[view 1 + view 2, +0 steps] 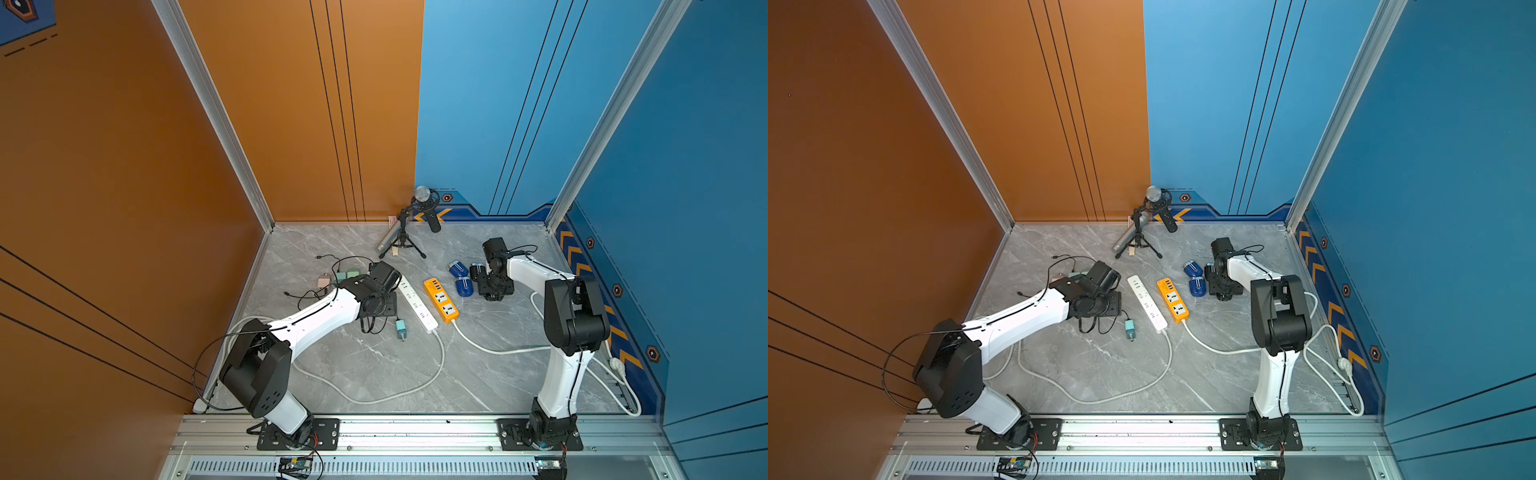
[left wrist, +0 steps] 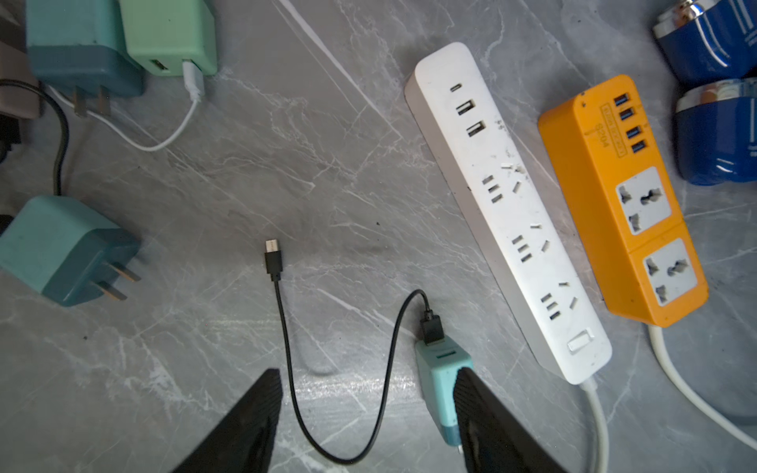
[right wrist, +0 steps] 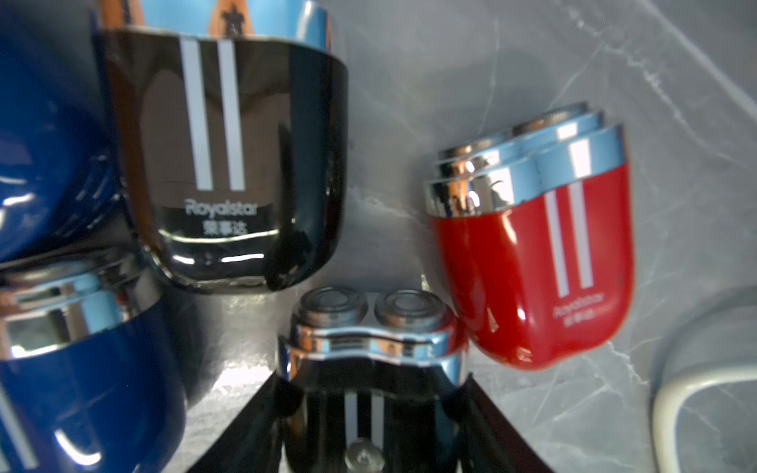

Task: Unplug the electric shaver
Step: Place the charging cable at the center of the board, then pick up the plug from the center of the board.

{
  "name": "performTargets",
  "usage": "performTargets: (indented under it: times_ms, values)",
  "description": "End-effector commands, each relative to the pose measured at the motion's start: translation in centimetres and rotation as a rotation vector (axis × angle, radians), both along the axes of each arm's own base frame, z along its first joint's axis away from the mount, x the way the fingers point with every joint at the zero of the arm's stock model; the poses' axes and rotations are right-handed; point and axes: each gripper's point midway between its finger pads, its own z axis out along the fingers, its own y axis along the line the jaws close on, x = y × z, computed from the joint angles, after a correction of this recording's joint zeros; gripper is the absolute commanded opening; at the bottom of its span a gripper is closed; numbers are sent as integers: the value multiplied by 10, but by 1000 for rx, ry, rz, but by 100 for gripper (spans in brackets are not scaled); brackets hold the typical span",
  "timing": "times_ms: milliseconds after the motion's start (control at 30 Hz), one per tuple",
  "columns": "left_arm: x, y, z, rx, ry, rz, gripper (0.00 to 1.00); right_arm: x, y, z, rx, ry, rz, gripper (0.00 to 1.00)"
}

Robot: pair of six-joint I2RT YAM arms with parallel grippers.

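A black electric shaver sits between the fingers of my right gripper, which press against its two sides. No cable shows on it. In a top view the right gripper is low over the table at the right. My left gripper is open above the table. A teal charger lies on the table below it, not touching its fingers. A black cable runs from that charger, and its small plug lies loose on the marble.
A white power strip and an orange power strip lie side by side mid-table. Another black shaver, a red shaver and blue shavers crowd the right gripper. Spare chargers lie left; a microphone tripod stands at the back.
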Motion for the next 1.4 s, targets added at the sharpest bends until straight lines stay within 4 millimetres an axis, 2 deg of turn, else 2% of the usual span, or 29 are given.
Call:
performTargets:
  times_ms: [0, 200, 367, 500, 633, 833, 1000, 1367]
  values:
    - [-15, -1, -11, 70, 75, -28, 71, -4, 0, 1, 19, 15, -25, 69]
    - [-24, -23, -21, 99, 128, -72, 71, -2, -6, 18, -9, -27, -38, 72]
    - [-31, -33, -30, 130, 185, -77, 74, 1, -15, 60, -47, -133, -54, 76]
    - [-34, -37, -36, 150, 218, -62, 75, 3, -14, 84, -30, -192, -58, 78]
    - [-34, -48, -44, 149, 237, -69, 77, 3, -11, 95, -7, -229, -63, 79]
    - [-30, -56, -60, 161, 268, -64, 75, 5, -8, 100, 12, -249, -55, 79]
    - [-27, -54, -69, 170, 286, -46, 65, 6, -5, 101, 30, -254, -52, 79]
    - [-26, -44, -76, 173, 312, -24, 31, 7, 1, 98, 60, -257, -59, 78]
